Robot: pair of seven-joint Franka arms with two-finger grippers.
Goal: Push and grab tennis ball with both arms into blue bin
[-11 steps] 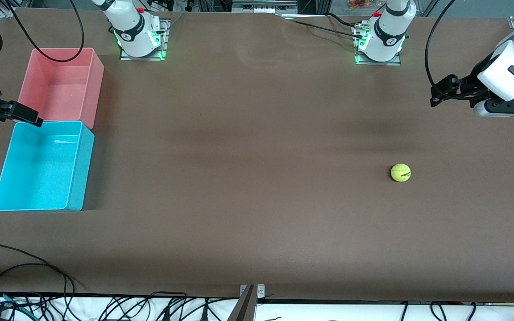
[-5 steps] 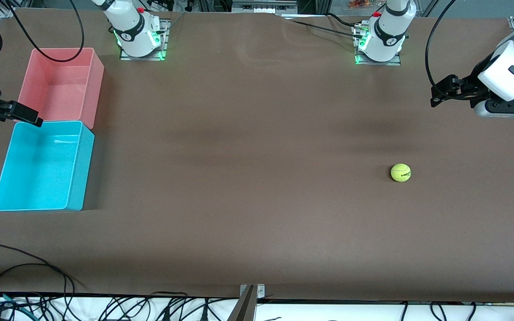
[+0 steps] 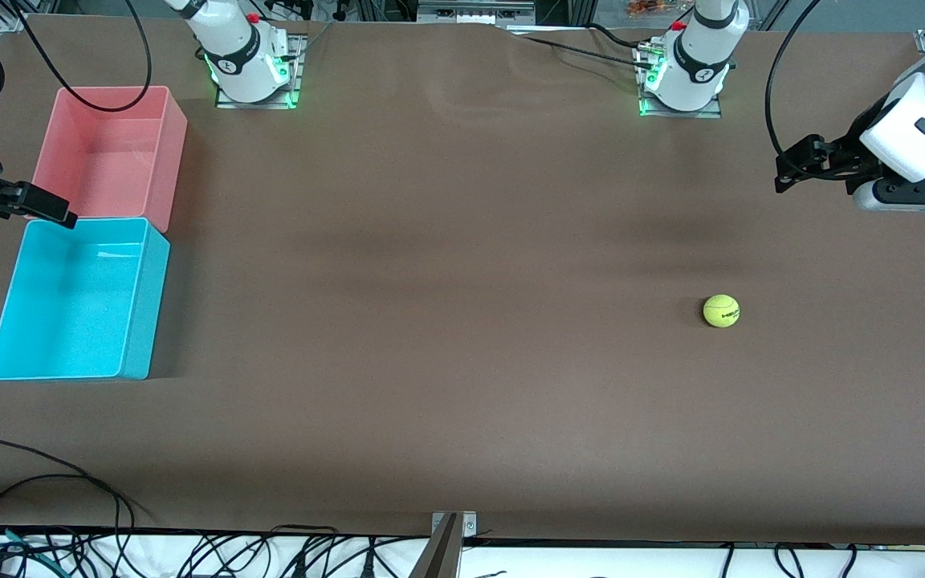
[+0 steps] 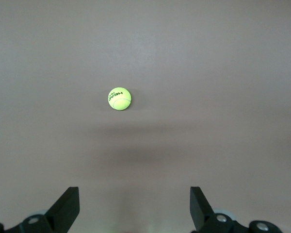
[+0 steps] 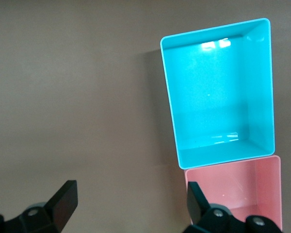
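tennis ball (image 3: 721,311): sitting alone on the brown desk (image 3: 462,361) toward the left arm's end, its dark logo showing; nothing is touching it. in the left wrist view the tennis ball (image 4: 119,99) is lying well ahead of the tool's tips.
blue bin (image 3: 141,289): standing upright at the right arm's end of the desk, well apart from the ball, with nothing lying in it; also showing in the right wrist view as the blue bin (image 5: 262,87).
pink bin (image 3: 173,152): sitting touching the blue bin, farther from the front camera, also holding nothing.
left tool (image 3: 792,168): hanging in the air over the desk at the left arm's end, released, its fingers (image 4: 68,206) standing wide apart and gripping nothing.
right tool (image 3: 37,205): hovering over the place where the two bins are meeting, at the desk's edge, released too, its fingers (image 5: 65,199) spread wide and carrying nothing.
cables (image 3: 69,530): trailing in loops along the desk edge nearest the front camera.
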